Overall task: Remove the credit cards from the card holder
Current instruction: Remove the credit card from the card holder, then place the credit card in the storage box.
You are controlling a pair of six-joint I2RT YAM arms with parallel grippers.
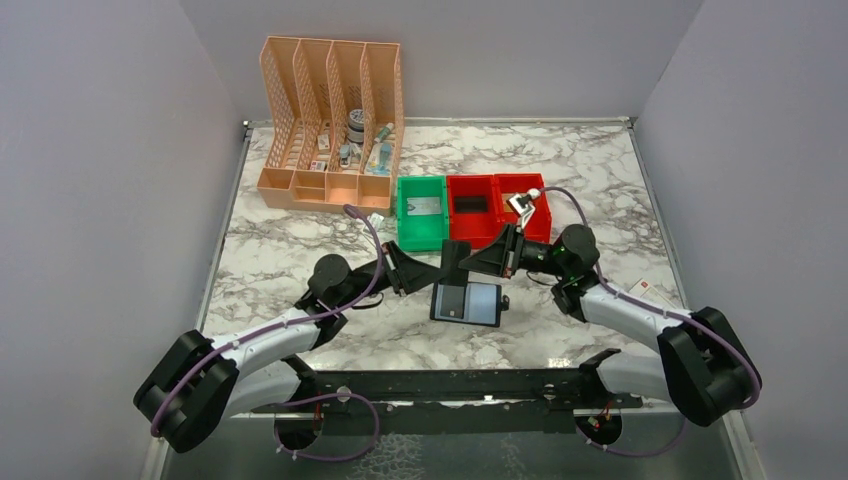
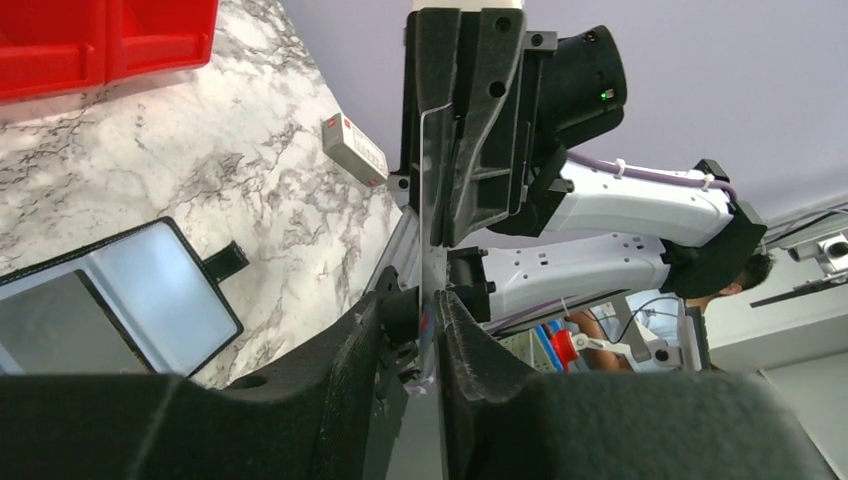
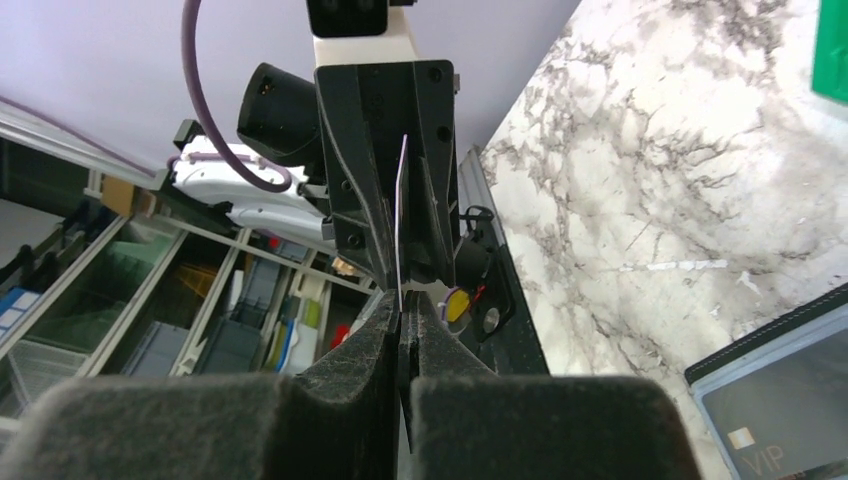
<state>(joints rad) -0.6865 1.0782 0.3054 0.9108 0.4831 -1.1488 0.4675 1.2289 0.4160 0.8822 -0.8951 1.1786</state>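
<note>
The card holder (image 1: 466, 302) lies open and flat on the marble, black with grey-blue panels; it also shows in the left wrist view (image 2: 110, 300) and the right wrist view (image 3: 790, 390). A dark card marked VIP (image 3: 765, 445) sits in one panel. Just above the holder, both grippers meet on one thin credit card (image 1: 455, 258), seen edge-on (image 2: 430, 200) (image 3: 400, 220). My right gripper (image 1: 472, 262) (image 3: 402, 310) is shut on the card's edge. My left gripper (image 1: 438, 270) (image 2: 432, 300) has the card's other end between its fingers, slightly open, with a small gap beside the card.
Behind the grippers stand a green bin (image 1: 421, 212) and two red bins (image 1: 473, 208) (image 1: 525, 205). A peach lattice organizer (image 1: 330, 125) is at the back left. A small white-and-red box (image 1: 643, 287) (image 2: 353, 148) lies at the right.
</note>
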